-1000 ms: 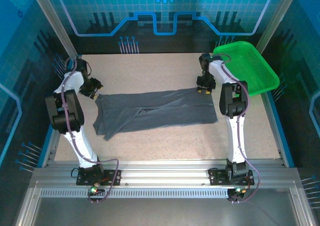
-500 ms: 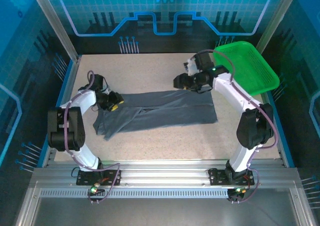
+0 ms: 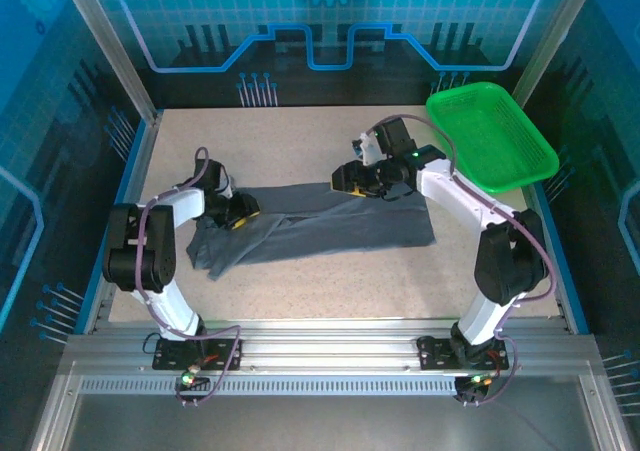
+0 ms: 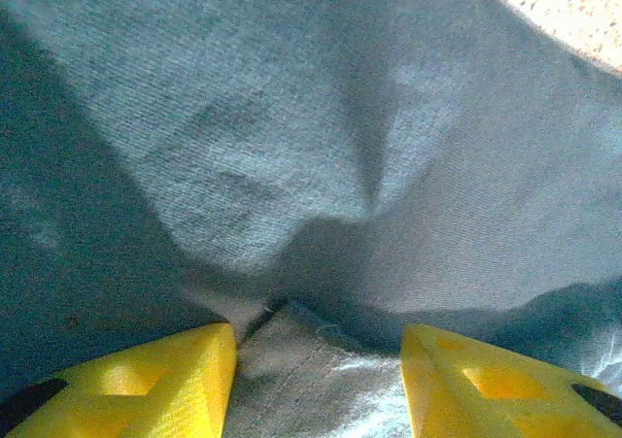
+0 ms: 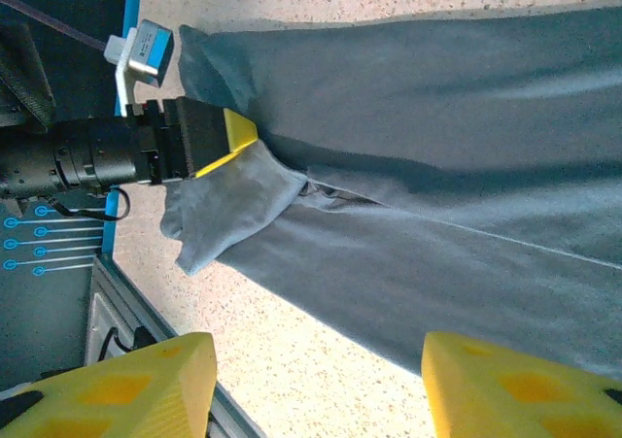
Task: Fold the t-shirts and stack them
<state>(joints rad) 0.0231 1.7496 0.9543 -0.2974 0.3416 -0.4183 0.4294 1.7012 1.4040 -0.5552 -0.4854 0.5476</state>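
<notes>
so the dark slate-grey soft fabric t-shirt (image 3: 330,226) is lying as a long folded strip across the middle of the speckled beige worktop (image 3: 300,136), with the left end a bit rumpled and a flap sticking out toward the near side. the left gripper (image 3: 240,214) is down on that left end, its yellow fingers (image 4: 146,380) standing apart with a puckered ridge of cloth and a seam between them. as far as i can see it's pressing into the fabric rather than pinching it. the right gripper (image 3: 343,179) hangs over the far edge of the shirt around the middle, jaws wide apart with nothing between them. the bright green plastic basket (image 3: 490,131) sits at the far right corner, apart from the shirt
</notes>
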